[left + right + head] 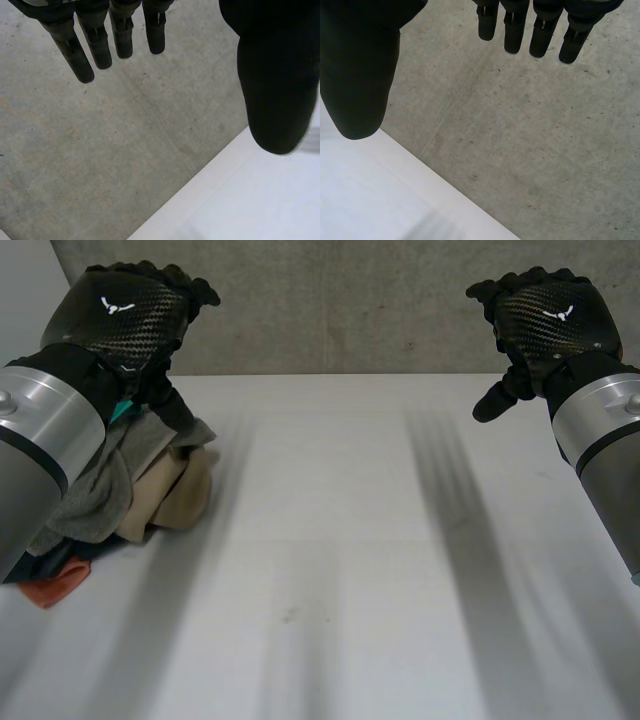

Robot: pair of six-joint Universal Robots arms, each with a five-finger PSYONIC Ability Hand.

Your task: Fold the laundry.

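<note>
A white table [350, 570] is standing on a grey concrete floor [340, 300]. In the head view, the left hand [125, 315] and right hand [545, 320] are hovering well apart, and the laundry pile [150, 480] is lying crumpled beneath the left arm, with what is probably a grey garment topmost. In the left wrist view, that hand's fingers [97, 45] are hanging straight, holding nothing. In the right wrist view, the right fingers [512, 30] are hanging equally straight and empty. A good start is pinching one garment only and lifting it onto the bare middle.

Left hand [125, 315] and right hand [545, 315] raised, fingers straight (holding nothing).
</note>
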